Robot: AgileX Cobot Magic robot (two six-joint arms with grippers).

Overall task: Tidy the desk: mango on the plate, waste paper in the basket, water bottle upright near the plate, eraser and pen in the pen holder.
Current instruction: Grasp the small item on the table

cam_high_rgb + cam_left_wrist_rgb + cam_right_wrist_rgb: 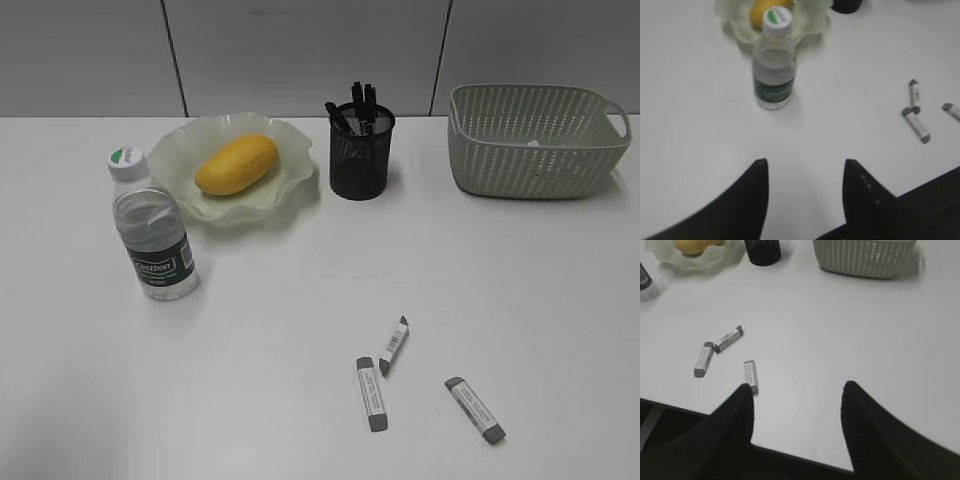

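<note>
We list one mango (pixel 237 164), lying in one plate (pixel 290 185); one water bottle (pixel 152 228), upright just beside that plate; one pen holder (pixel 361 153) with dark pens standing in it; one basket (pixel 535 140), with something small and pale inside, too faint to name.

Three erasers (pixel 371 393) lie loose on the surface (pixel 300 330) in front, two nearly touching, the third (pixel 474 408) a little apart.

The left hand (pixel 805 167) is spread and empty, pulled back near the surface edge; the right hand (pixel 796 390) is likewise spread, empty, held high above the surface edge.

We judge the erasers to be the step in hand: take one at a time across its narrow width, lift clear, release over the holder's mouth without knocking the pens.
</note>
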